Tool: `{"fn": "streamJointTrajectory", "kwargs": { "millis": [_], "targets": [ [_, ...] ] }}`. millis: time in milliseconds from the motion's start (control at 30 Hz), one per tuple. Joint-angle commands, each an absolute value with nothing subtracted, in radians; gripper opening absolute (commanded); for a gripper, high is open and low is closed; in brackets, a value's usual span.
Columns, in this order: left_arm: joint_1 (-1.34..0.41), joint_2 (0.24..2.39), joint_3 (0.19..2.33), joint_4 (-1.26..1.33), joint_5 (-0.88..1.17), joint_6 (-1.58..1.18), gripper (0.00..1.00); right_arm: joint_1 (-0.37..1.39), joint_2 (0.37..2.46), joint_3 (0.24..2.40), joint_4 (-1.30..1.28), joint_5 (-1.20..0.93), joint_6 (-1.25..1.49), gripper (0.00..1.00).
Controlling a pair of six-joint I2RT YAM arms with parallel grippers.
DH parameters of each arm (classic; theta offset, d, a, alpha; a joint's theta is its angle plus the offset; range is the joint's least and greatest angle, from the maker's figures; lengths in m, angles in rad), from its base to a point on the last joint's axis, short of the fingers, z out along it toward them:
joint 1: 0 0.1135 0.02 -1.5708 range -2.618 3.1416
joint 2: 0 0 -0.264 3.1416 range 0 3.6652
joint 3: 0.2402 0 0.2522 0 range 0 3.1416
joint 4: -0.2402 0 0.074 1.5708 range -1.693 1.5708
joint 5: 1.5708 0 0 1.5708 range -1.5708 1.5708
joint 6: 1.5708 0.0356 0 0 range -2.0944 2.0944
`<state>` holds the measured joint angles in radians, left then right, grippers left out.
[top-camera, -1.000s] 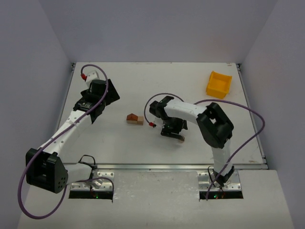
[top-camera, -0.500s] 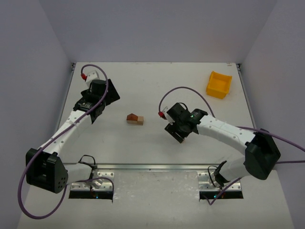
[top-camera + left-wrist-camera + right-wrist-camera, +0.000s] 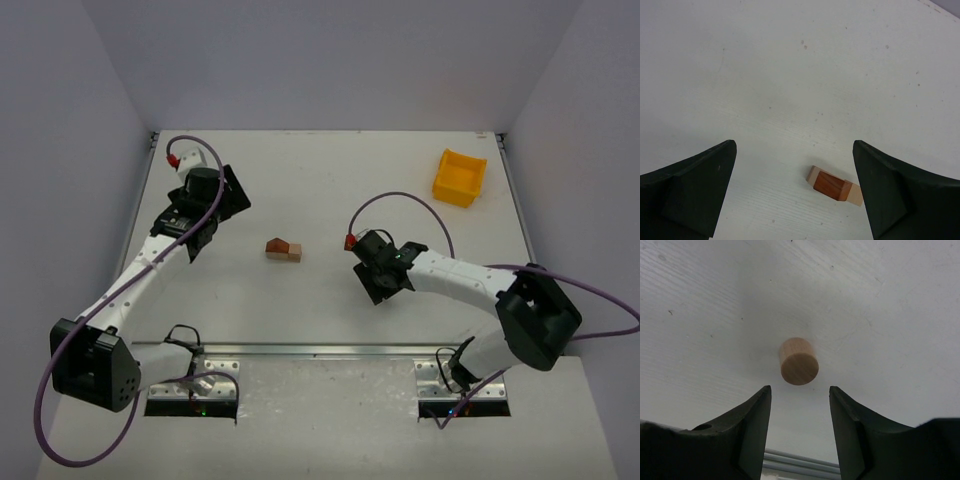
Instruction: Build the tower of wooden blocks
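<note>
Right gripper point(image 3: 800, 388) is hovering, jaws spread and empty, probably lining up on the wooden cylinder point(image 3: 799, 361) just beyond its tips. Wood block tower point(image 3: 283, 250) is sitting mid-table, well to its left; left gripper point(image 3: 794, 143) is idling, spread wide.

I count from here: robot arms, two – left arm point(image 3: 140, 272), right arm point(image 3: 455, 277). Black claws, two – left claw point(image 3: 793, 147), right claw point(image 3: 800, 390). Yellow plastic bin point(image 3: 459, 177), one. Pale wooden cylinder point(image 3: 799, 361), one. Cluster of small wooden blocks point(image 3: 283, 250), one: reddish-brown piece point(image 3: 829, 184), one; pale tan pieces point(image 3: 855, 194), number unclear to me. White counter point(image 3: 350, 180), one.
</note>
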<state>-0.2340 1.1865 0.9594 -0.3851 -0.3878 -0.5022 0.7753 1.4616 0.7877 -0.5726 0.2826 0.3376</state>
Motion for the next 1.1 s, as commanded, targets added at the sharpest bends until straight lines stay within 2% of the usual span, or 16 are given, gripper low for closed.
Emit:
{"fn": "streamJointTrajectory", "kwargs": {
  "millis": [0, 300, 667, 767, 967, 1067],
  "targets": [
    [-0.233, 1.157, 0.952, -0.348, -0.383, -0.504, 1.00, 0.775, 1.468, 0.782, -0.481, 0.286, 0.381, 0.51],
    [-0.233, 1.155, 0.954, -0.351, -0.383, -0.505, 1.00, 0.775, 1.548, 0.811, -0.483, 0.315, 0.386, 0.50],
    [-0.233, 1.146, 0.951, -0.348, -0.374, -0.506, 1.00, 0.775, 1.523, 0.810, -0.476, 0.304, 0.391, 0.49],
    [-0.235, 1.142, 0.948, -0.347, -0.373, -0.506, 1.00, 0.773, 1.528, 0.814, -0.476, 0.301, 0.389, 0.42],
    [-0.233, 1.138, 0.948, -0.345, -0.370, -0.507, 1.00, 0.775, 1.522, 0.823, -0.474, 0.292, 0.385, 0.18],
    [-0.233, 1.135, 0.946, -0.345, -0.370, -0.508, 1.00, 0.775, 1.513, 0.825, -0.470, 0.284, 0.377, 0.11]
  ]
}}
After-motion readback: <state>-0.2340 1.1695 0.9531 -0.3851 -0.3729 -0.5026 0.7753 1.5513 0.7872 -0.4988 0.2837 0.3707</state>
